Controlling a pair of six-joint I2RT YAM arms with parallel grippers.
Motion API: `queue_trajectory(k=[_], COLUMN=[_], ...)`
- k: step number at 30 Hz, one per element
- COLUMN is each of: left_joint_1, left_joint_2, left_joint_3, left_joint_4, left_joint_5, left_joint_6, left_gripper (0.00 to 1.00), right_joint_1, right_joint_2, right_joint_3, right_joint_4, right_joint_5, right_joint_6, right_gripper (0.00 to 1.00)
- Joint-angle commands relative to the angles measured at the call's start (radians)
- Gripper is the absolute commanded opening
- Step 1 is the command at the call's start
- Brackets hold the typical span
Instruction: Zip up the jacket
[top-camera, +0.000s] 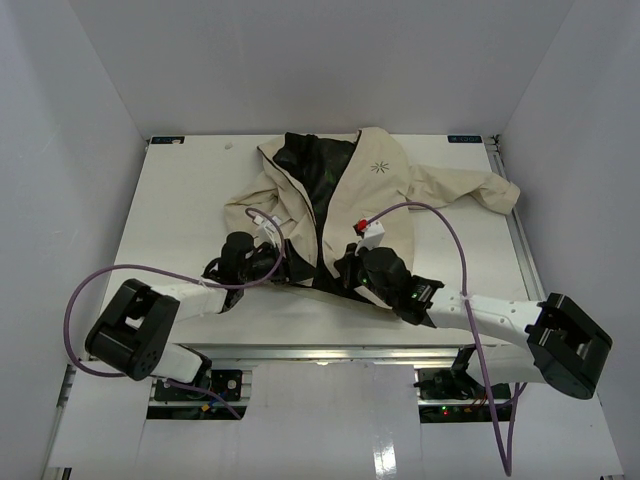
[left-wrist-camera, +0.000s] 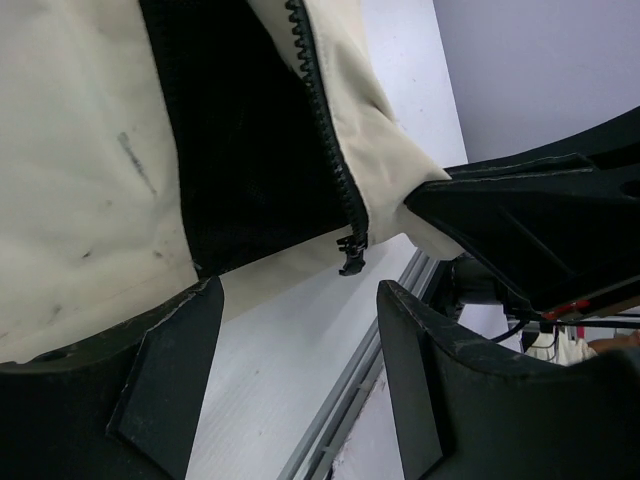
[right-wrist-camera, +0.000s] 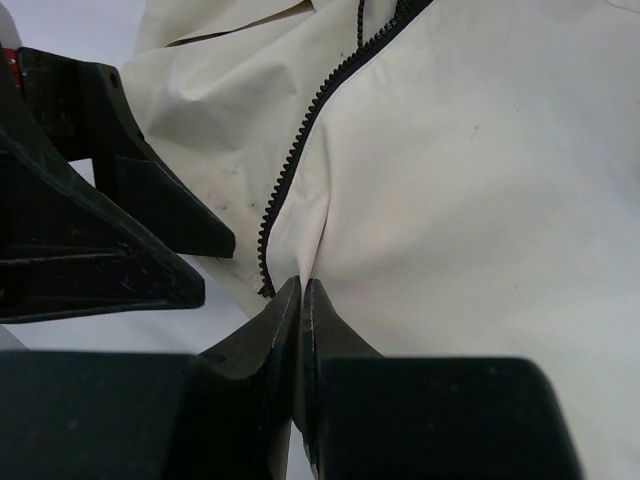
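The cream jacket (top-camera: 385, 185) lies spread on the white table, its front open and the black lining showing. My right gripper (right-wrist-camera: 302, 292) is shut on a pinched fold of the jacket's hem (right-wrist-camera: 330, 215), just right of a line of dark zipper teeth (right-wrist-camera: 300, 150). My left gripper (left-wrist-camera: 300, 370) stands open over bare table with nothing between its fingers (left-wrist-camera: 165, 385). The zipper slider (left-wrist-camera: 350, 255) hangs at the lower end of the same row of teeth, just beyond those fingers and apart from them. In the top view both grippers meet at the jacket's near hem (top-camera: 315, 275).
The table's near metal rail (left-wrist-camera: 365, 365) runs along the table's front edge. A purple cable (top-camera: 445, 225) arches over the jacket's right side. White walls close in the table on three sides. The jacket's right sleeve (top-camera: 480, 190) reaches toward the right edge.
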Motion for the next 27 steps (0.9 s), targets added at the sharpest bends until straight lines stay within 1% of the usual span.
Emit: queue_trajectory(k=[1, 7, 12, 16, 17, 19, 21, 22, 23, 25, 27], left_joint_1=[-0.026, -0.032, -0.042, -0.043, -0.043, -0.043, -0.043, -0.043, -0.043, -0.043, -0.043], left_joint_2=[0.024, 0.055, 0.102, 0.128, 0.133, 0.136, 0.133, 0.131, 0.124, 0.117, 0.116], left_joint_3=[0.055, 0.033, 0.065, 0.057, 0.055, 0.057, 0.057, 0.056, 0.057, 0.059, 0.065], left_joint_4=[0.066, 0.229, 0.219, 0.272, 0.292, 0.321, 0.348, 0.348, 0.346, 0.335, 0.318], left_joint_5=[-0.023, 0.023, 0.033, 0.049, 0.061, 0.085, 0.112, 0.116, 0.12, 0.126, 0.134], left_joint_6=[0.0, -0.054, -0.044, -0.052, -0.056, -0.062, -0.07, -0.074, -0.073, -0.071, -0.065], left_gripper=[0.73, 0.74, 0.73, 0.7, 0.66, 0.55, 0.41, 0.35, 0.27, 0.16, 0.07], right_joint_1=[0.002, 0.002, 0.003, 0.002, 0.003, 0.002, 0.002, 0.002, 0.002, 0.003, 0.002], right_joint_2=[-0.032, -0.016, -0.025, -0.031, -0.03, -0.031, -0.037, -0.046, -0.051, -0.076, -0.099], right_joint_3=[-0.007, -0.022, -0.045, -0.056, -0.057, -0.062, -0.073, -0.082, -0.096, -0.118, -0.129], right_joint_4=[0.085, 0.124, 0.153, 0.16, 0.16, 0.16, 0.16, 0.16, 0.158, 0.145, 0.12], right_joint_5=[-0.037, -0.075, -0.089, -0.099, -0.104, -0.116, -0.114, -0.107, -0.095, -0.068, -0.051], right_joint_6=[0.025, 0.031, 0.034, 0.032, 0.03, 0.023, 0.017, 0.013, 0.006, -0.009, -0.032], right_gripper=[0.08, 0.08, 0.08, 0.08, 0.09, 0.14, 0.3, 0.36, 0.44, 0.51, 0.54])
